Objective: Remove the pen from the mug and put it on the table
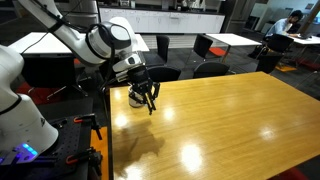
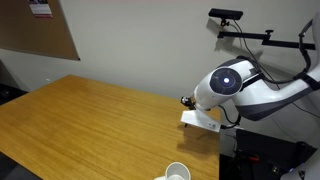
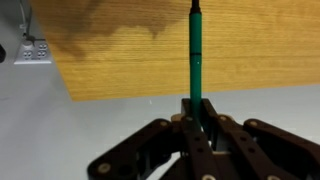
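Pincer was shut tight on the pen, gripping the green shaft at its near end. The pen ran out sideways from the fingertips, its long axis across the pincer's own reach. Past its tip lay the table, so laying it down likely meant tilting toward that wood. Farther along the table stood the mug, with no pen showing in it.

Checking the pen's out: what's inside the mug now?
Nothing sticks out of the mug; its lower inside is hidden. The green pen is shut in the gripper.
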Controlling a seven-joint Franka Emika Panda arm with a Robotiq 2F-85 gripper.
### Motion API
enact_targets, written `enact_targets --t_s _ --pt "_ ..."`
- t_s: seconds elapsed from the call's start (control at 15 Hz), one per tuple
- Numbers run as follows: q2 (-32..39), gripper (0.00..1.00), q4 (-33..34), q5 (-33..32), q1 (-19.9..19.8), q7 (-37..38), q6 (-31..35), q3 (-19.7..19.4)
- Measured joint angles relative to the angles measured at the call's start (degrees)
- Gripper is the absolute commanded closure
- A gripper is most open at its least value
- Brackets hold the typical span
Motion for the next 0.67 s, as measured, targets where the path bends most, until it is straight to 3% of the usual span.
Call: enact_targets --t_s 0.67 --pt "5.7 0.97 0.0 0.0 -3.4 0.0 14.1 -4.2"
